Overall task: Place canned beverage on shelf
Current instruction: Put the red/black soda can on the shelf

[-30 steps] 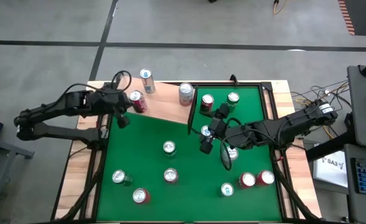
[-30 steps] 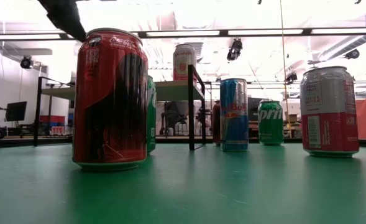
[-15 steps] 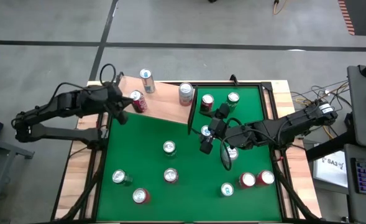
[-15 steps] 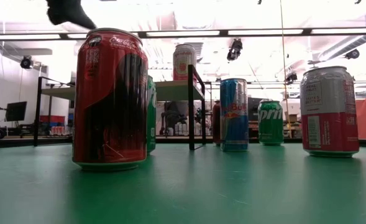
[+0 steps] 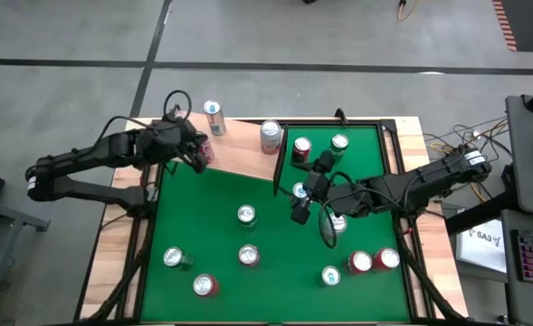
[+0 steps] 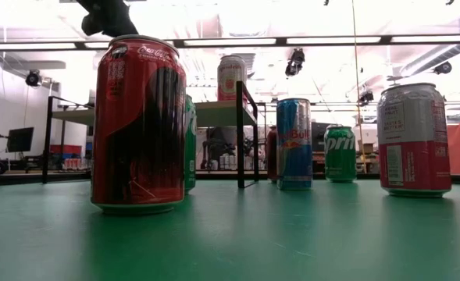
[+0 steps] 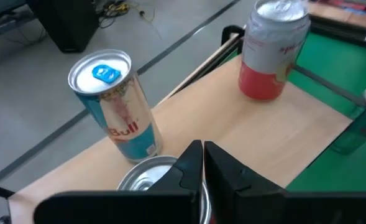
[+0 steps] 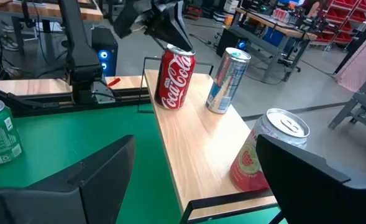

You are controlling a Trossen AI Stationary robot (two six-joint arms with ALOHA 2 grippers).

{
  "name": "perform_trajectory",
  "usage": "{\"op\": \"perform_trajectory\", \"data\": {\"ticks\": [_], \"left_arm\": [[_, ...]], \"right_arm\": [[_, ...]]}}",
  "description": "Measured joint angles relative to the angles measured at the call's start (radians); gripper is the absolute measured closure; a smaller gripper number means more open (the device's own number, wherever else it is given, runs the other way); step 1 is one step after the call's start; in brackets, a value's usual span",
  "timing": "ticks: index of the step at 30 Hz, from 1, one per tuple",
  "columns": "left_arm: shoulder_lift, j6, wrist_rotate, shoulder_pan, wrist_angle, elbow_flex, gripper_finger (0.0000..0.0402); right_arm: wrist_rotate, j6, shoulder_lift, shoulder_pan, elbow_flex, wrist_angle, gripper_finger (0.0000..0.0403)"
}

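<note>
The shelf (image 5: 239,154) is the pale wood board at the far left part of the green bench (image 5: 266,226), with a thin dark upright panel (image 5: 278,161) at its end toward the middle of the bench. Three cans stand on the shelf: a red cola can (image 8: 174,79), a slim blue-and-silver can (image 7: 115,106) beside it toward the shelf's far corner, and a pink-and-silver can (image 7: 271,50) close to the dark panel.

The left gripper (image 7: 202,163) hangs directly over the red cola can, its fingers (image 7: 229,171) pressed together with nothing between them; the can's silver top shows just beneath the tips. In the right wrist view those closed fingers sit at the top rim of the cola can.

The right gripper (image 5: 313,204) waits over the green bench just past the dark panel, on the side away from the shelf, its fingers (image 8: 96,168) spread wide and holding nothing. A blue-topped can (image 5: 299,191) stands on the bench right by it.

More cans stand on the green bench away from the shelf: a red-topped can (image 5: 301,148) and a green can (image 5: 339,143) just beyond the panel, and several others at the near side.
</note>
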Motion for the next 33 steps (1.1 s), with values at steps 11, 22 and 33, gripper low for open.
{"op": "perform_trajectory", "data": {"ticks": [11, 22, 33], "left_arm": [[0.0, 0.024, 0.012, 0.0, -0.054, 0.002, 0.0402], [-0.042, 0.184, 0.087, 0.001, -0.086, 0.002, 0.0402], [-0.065, 0.176, 0.264, 0.0, -0.095, 0.04, 0.0402]], "right_arm": [[0.0, 0.002, 0.0, 0.0, -0.002, 0.0, 0.0078], [0.0, 0.005, 0.0, 0.0, -0.002, 0.001, 0.0078], [0.0, 0.008, 0.0, 0.0, -0.002, 0.0, 0.0078]]}}
